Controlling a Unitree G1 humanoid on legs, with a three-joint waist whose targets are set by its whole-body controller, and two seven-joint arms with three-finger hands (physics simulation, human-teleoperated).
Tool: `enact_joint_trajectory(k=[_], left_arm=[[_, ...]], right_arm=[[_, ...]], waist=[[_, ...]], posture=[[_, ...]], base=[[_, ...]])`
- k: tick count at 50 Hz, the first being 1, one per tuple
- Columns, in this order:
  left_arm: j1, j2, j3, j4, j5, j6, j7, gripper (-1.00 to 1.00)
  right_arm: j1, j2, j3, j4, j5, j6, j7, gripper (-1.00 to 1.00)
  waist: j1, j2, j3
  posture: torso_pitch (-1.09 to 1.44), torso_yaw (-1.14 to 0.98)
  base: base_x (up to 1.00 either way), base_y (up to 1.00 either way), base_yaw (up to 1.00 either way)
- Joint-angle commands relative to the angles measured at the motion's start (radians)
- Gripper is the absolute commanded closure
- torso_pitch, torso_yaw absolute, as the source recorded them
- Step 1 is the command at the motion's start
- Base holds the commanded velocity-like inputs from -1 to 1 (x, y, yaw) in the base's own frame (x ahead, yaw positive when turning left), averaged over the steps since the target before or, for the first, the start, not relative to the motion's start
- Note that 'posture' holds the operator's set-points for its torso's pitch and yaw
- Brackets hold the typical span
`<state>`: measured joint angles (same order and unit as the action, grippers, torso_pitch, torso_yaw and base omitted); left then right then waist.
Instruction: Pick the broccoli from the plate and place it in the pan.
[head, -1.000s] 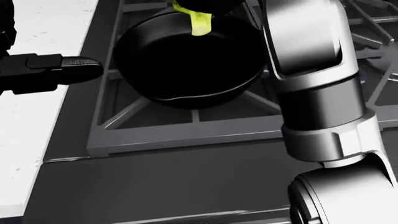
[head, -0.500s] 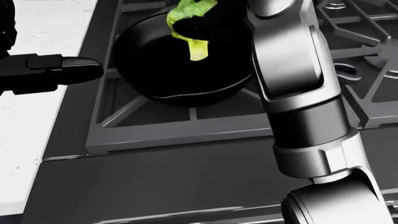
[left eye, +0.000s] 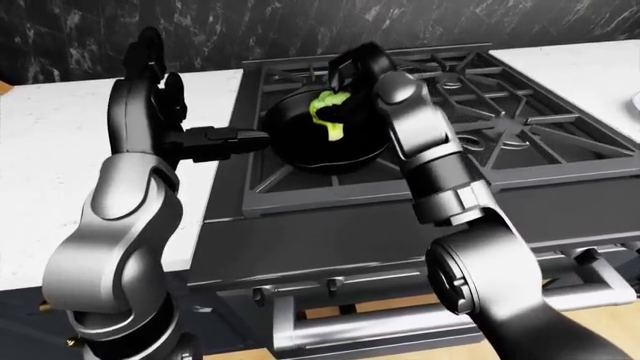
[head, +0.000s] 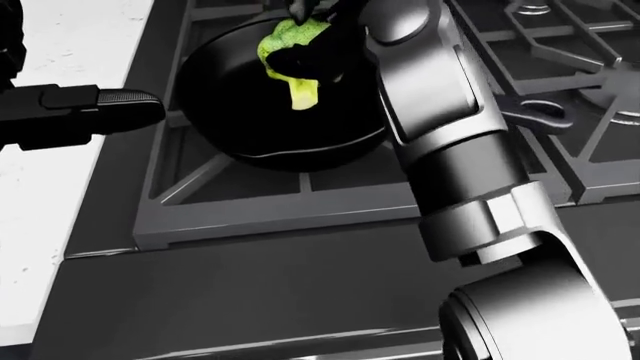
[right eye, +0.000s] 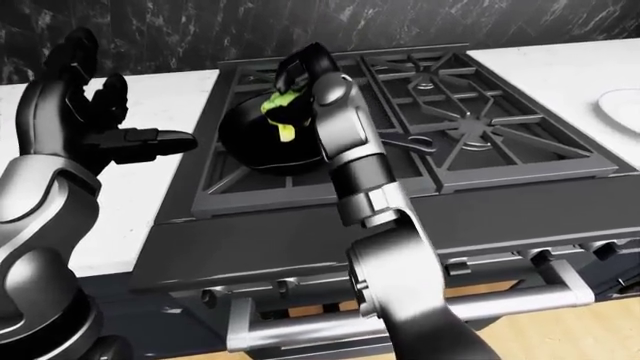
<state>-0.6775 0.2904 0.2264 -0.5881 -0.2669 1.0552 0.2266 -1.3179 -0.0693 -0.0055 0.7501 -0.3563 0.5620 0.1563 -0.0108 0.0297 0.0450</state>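
At the left of the right-eye view the left hand (right eye: 85, 90) is raised above the white surface (right eye: 150, 187), fingers spread wide and holding nothing. Just right of the right arm the pan's handle (head: 85, 112) sticks out over the stove's grates. The black pan (head: 240, 112) sits on the stove's (left eye: 480, 135) left burner. Over the pan the right hand (left eye: 345, 82) has its fingers closed round the broccoli (head: 290, 56), pale stem pointing down (whether it touches the pan's floor I cannot tell). A white plate (right eye: 620, 109) lies at the right edge.
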Motion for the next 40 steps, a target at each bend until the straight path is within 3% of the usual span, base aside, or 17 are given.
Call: enact_joint_trajectory(k=[1, 22, 28, 29, 30, 40], left_arm=[[-0.027, 0.011, 0.009, -0.022, 0.002, -0.031, 0.002, -1.00], [-0.035, 0.019, 0.016, -0.033, -0.018, -0.015, 0.013, -1.00], [-0.034, 0.020, 0.014, -0.030, -0.019, -0.020, 0.013, -1.00], [-0.034, 0.020, 0.014, -0.031, -0.020, -0.019, 0.014, -1.00], [-0.034, 0.021, 0.015, -0.031, -0.020, -0.020, 0.014, -1.00], [-0.038, 0.023, 0.016, -0.031, -0.024, -0.017, 0.018, -1.00]], right_arm=[[-0.048, -0.007, -0.006, -0.013, 0.006, -0.052, -0.024, 1.00], [-0.097, 0.009, -0.019, 0.275, 0.057, -0.306, -0.183, 1.00], [-0.103, 0.012, -0.022, 0.313, 0.067, -0.332, -0.204, 0.80], [-0.105, 0.013, -0.019, 0.318, 0.066, -0.336, -0.205, 0.60], [-0.107, 0.015, -0.019, 0.320, 0.067, -0.336, -0.206, 0.55], [-0.102, 0.018, -0.019, 0.349, 0.068, -0.357, -0.215, 0.51]], waist=[[-0.001, 0.004, -0.030], [-0.001, 0.006, -0.032], [0.000, 0.006, -0.033], [0.000, 0.006, -0.033], [0.000, 0.005, -0.033], [0.000, 0.005, -0.032]], posture=[[0.00, 0.00], [0.00, 0.00], [0.00, 0.00], [0.00, 0.00], [0.00, 0.00], [0.00, 0.00]], base=[[0.00, 0.00, 0.00], [0.00, 0.00, 0.00], [0.00, 0.00, 0.00], [0.00, 0.00, 0.00], [0.00, 0.00, 0.00], [0.00, 0.00, 0.00]])
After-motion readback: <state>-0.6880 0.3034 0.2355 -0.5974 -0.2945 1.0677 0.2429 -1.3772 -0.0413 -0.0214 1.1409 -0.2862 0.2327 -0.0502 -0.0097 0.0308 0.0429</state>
